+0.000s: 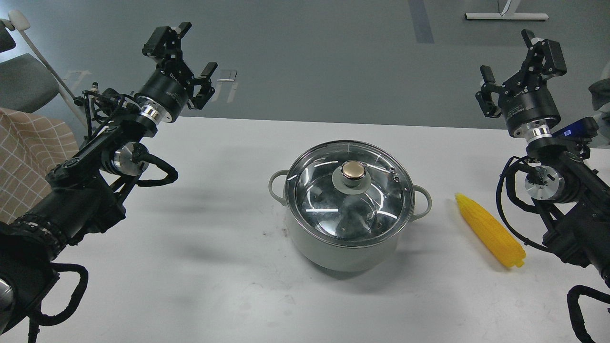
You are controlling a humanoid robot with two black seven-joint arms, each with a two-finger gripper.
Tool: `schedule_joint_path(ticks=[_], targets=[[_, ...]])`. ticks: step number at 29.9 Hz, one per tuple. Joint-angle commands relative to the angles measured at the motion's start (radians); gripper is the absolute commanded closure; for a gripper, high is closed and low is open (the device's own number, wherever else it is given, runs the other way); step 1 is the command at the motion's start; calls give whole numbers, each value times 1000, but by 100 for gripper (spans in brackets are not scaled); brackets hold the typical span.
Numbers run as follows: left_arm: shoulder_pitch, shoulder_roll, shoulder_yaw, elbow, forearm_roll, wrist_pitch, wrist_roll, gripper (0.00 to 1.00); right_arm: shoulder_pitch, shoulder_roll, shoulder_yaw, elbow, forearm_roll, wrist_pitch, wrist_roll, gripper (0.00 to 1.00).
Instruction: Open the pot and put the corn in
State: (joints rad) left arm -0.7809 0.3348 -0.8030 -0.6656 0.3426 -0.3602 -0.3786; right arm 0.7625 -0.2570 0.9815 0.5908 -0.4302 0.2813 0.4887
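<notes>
The pale grey-green pot (343, 250) stands in the middle of the white table (214, 228). A glass lid (329, 200) with a brass-coloured knob (353, 170) covers it. The yellow corn (490, 229) lies on the table to the right of the pot, apart from it. My left gripper (187, 49) is open and empty, raised above the table's far left edge. My right gripper (517, 59) is open and empty, raised at the far right, behind the corn.
A chair (24, 81) and a checked cloth (28, 152) are off the table at the left. A white frame base (505, 16) lies on the grey floor beyond the table.
</notes>
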Motion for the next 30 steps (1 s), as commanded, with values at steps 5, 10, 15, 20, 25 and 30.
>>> schedule_joint_path(ticks=[5, 10, 15, 20, 25, 30], targets=[[0, -2, -1, 0, 0, 0, 1, 2, -5, -1, -4, 4, 1, -8, 0, 0], [5, -2, -4, -21, -2, 1, 1, 2, -3, 1, -3, 4, 1, -7, 0, 0], [6, -2, -5, -34, -19, 3, 1, 2, 3, -1, -4, 6, -1, -7, 0, 0], [6, -3, -4, -34, -19, 4, 1, 2, 1, -31, -7, 15, -2, -5, 0, 0], [6, -13, -2, -34, -19, 6, 1, 2, -2, -126, -64, 76, -4, -2, 0, 0], [6, -23, -1, -34, -19, 6, 1, 2, 6, -234, -99, 153, -4, -2, 0, 0]])
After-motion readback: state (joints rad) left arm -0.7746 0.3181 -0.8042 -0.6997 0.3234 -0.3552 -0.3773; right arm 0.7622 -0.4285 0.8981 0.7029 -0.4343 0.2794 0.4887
